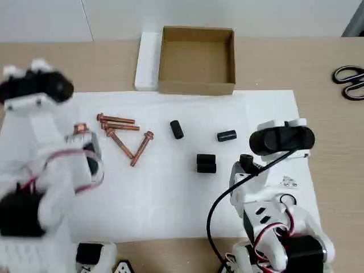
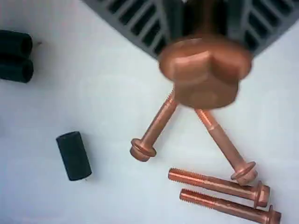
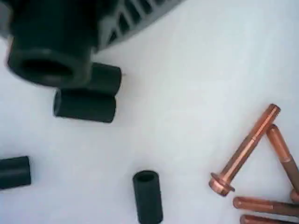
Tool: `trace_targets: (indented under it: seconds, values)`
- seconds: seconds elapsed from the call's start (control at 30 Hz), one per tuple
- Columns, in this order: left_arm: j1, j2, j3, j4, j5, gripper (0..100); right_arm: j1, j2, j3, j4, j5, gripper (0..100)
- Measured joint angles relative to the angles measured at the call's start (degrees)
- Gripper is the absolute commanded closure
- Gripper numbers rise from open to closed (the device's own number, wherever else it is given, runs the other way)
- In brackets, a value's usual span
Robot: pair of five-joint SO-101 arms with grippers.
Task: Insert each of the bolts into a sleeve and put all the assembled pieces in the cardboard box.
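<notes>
My left gripper (image 1: 81, 133) is shut on a copper bolt (image 1: 81, 128), held above the left part of the white mat; its head (image 2: 205, 70) looms close in the left wrist view. Several more bolts (image 1: 122, 126) lie in a loose cluster on the mat, two of them crossed in a V (image 2: 156, 128). My right gripper (image 1: 245, 163) is shut on a black sleeve (image 3: 49, 56), open end toward the camera, held right of a pair of sleeves (image 1: 206, 163) lying side by side. Two single sleeves (image 1: 177, 129) (image 1: 226, 135) lie farther back. The cardboard box (image 1: 196, 86) stands open behind the mat.
A white foam block (image 1: 148, 60) leans against the box's left side. Black scissors (image 1: 350, 82) lie at the far right on the wooden table. The white mat (image 1: 170, 205) has bare room along its front half between the two arms.
</notes>
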Motion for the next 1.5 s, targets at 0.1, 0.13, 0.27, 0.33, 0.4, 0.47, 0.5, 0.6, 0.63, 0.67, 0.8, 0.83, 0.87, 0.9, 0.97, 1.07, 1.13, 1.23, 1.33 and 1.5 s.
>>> trace_targets:
  seconds: [0.1,0.13,0.27,0.33,0.4,0.47,0.5,0.6,0.63,0.67,0.8,0.83,0.87,0.9,0.97,1.07,1.13,1.23,1.33,1.5]
  values:
    - [0.0,-10.0,6.5,-2.0,-0.1,99,0.0,0.4,0.0,0.3,0.0,99.5]
    - [0.0,-13.6,9.1,-3.0,-0.2,99,0.0,0.4,0.0,0.3,0.0,99.5]
    - [-0.1,-27.4,20.5,-8.5,-0.4,99,0.0,0.4,0.0,0.3,0.0,99.5]
    - [0.0,-33.5,26.6,-11.8,-0.4,99,0.0,-0.3,1.9,-1.5,0.0,99.5]
    - [0.1,-38.8,32.3,-14.9,-0.4,99,0.0,0.1,4.2,-4.2,0.0,99.5]
    - [0.1,-42.7,36.8,-17.0,-0.4,99,0.3,-1.3,6.9,-7.7,0.0,99.5]
    - [0.1,-44.0,38.3,-17.6,-0.4,99,0.3,-2.2,8.2,-9.8,0.0,99.5]
    - [0.1,-45.9,42.0,-19.5,-0.4,99,0.0,-4.3,13.0,-14.8,0.1,99.5]
    - [0.1,-46.1,43.3,-20.5,-0.4,99,0.0,-5.1,14.9,-16.3,0.4,99.5]
    - [0.1,-46.1,44.4,-21.7,-0.4,99,0.0,-6.0,17.0,-17.8,0.5,99.5]
    - [0.3,-46.0,49.1,-28.1,-0.4,99,-0.2,-10.2,24.6,-23.9,1.3,99.5]
    - [0.3,-46.1,50.3,-29.5,-0.4,99,-1.3,-11.4,26.5,-25.4,1.8,99.5]
    - [0.8,-46.0,51.3,-30.6,-0.4,99,-2.7,-12.9,28.4,-26.7,2.0,99.5]
    - [1.6,-46.0,52.5,-31.6,-0.4,99,-4.0,-14.3,30.1,-27.8,2.3,99.5]
    - [4.1,-45.5,54.4,-32.8,-0.4,99,-7.3,-17.5,33.3,-29.4,2.5,99.5]
    - [8.5,-45.9,57.0,-34.4,-0.4,99,-12.4,-22.8,38.2,-31.1,2.7,99.5]
    - [11.4,-45.9,58.1,-35.7,-0.4,99,-15.8,-24.7,40.4,-31.6,2.7,99.5]
    - [14.3,-45.9,58.9,-38.0,-0.4,99,-19.5,-24.8,41.2,-31.6,2.7,99.5]
    - [15.7,-45.9,58.9,-39.8,-0.4,99,-23.6,-25.1,41.4,-31.7,2.7,99.5]
    - [15.9,-45.9,58.9,-41.8,0.4,99,-29.7,-25.1,41.4,-31.7,2.7,99.5]
